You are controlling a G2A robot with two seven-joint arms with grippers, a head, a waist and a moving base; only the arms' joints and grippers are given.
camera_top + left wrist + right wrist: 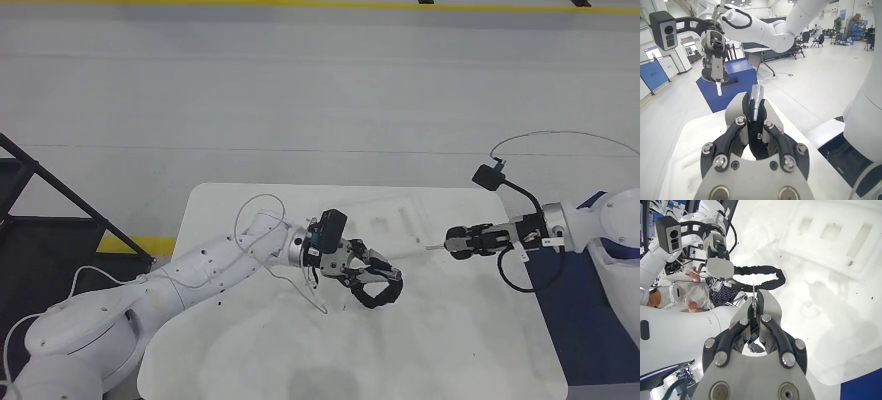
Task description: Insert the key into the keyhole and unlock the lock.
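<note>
Top view, left gripper (366, 276): over the middle of the table (450, 340), clamped on the lock (382, 296), whose black cable loop curls beyond its tips.
Top view, right gripper (450, 242): over the table's right part, facing the left one and apart from it. It is pinched on the key (433, 246), a thin pale sliver hard to make out against the white foam tray (395, 222).
Left wrist view, lock: its chrome cylinder (757, 94) sticks out past the closed fingers. The end face is turned away, so the keyhole cannot be seen.
Left wrist view, key: the blade (719, 89) points out of the right gripper's tight tips, near the cylinder but not touching. Its head is hidden by the pads.
Left wrist view, print: blue floor panels (654, 73) behind carry marks too small to read.
Right wrist view, key: seen edge-on (754, 300), nipped between the pads.
Right wrist view, foam tray: three rectangular recesses (831, 231), its far edge cut off.
Right wrist view, print: a small grey mark (710, 320) on a white arm shell.
</note>
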